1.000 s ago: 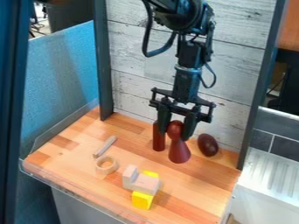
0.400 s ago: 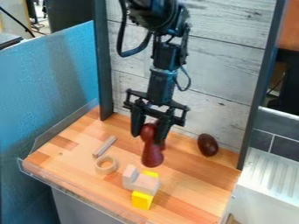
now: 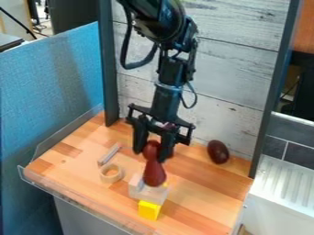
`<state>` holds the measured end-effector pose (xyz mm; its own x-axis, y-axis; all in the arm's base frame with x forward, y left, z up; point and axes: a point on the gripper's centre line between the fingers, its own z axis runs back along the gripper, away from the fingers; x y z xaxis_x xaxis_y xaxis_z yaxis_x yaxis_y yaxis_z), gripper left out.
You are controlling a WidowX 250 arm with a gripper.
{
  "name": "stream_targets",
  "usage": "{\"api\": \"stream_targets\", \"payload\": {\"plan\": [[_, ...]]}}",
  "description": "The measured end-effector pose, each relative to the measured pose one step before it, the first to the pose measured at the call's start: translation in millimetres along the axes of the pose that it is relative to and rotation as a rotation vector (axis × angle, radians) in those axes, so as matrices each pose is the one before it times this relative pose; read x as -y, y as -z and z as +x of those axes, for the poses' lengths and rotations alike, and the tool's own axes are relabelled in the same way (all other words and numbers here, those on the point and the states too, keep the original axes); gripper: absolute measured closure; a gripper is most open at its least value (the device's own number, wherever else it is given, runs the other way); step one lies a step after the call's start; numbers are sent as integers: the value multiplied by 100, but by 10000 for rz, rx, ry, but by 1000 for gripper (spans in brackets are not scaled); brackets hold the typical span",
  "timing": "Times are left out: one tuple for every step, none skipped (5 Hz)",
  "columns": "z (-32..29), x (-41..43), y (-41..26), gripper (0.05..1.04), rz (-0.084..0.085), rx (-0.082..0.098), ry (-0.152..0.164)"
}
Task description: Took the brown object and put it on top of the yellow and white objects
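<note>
So I was standing in the room for this one, and the part that made me nervous was the landing. The gripper (image 3: pixel 151 155) had its two fingers closed around the round knob of the brown object (image 3: pixel 154 176), wide end down. That thing hung right over the back part of the pale notched block (image 3: pixel 144 193), with the yellow block (image 3: pixel 149 209) poking out at the front. I couldn't tell if it was touching the pale block or hovering just above it.

My worry was that notch. The pale block's top wasn't one flat face, so if the wide base came down partly on the raised bit, it would've leaned and probably toppled once the fingers let go. It looked a bit far back too, so an edge hanging off seemed possible. Pressing too low could've shoved the pale piece off the yellow one, since nothing I could see pinned them together. And a round knob could've pivoted in the grip on contact. I'd have wanted it squared up over the flattest bit, then a slow release, straight up, no sideways drag.
</note>
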<state>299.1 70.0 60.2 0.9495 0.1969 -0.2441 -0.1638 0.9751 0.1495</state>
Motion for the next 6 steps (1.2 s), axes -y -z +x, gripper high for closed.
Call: {"api": "stream_targets", "payload": {"plan": [[-385, 563, 578, 504, 59, -109, 143], [55, -66, 0, 504, 41, 35, -80], [51, -109, 185, 505, 91, -36, -105], [267, -248, 718, 505, -13, -263, -118], [248, -58, 717, 505, 1, -237, -88], [108, -132, 131, 504, 135, 20, -66]]}}
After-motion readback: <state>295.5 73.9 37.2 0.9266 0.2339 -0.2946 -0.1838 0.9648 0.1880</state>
